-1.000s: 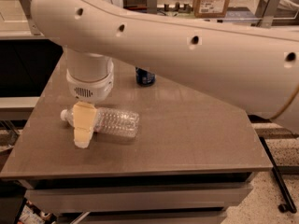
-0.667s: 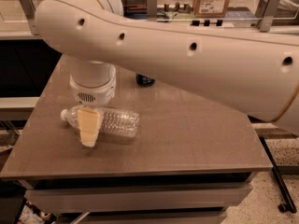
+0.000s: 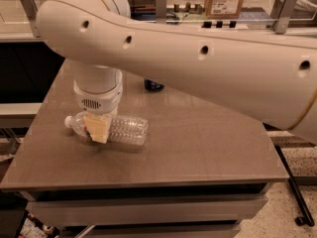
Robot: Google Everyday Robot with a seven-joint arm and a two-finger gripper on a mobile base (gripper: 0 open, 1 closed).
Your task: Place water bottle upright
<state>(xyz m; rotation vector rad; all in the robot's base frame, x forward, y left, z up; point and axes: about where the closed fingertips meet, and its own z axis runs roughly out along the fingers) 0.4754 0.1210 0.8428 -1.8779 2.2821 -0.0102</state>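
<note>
Though its grip cannot be told, cream hand (image 3: 98,128) over ribbed clear water bottle (image 3: 127,129)

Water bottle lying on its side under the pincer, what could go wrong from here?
The water bottle lies on its side toward the left edge of the table; being round, it could roll off if nudged. The pincer sits near the bottle's middle, so tilting the bottle up from there may let the long body swing or slip.
</note>
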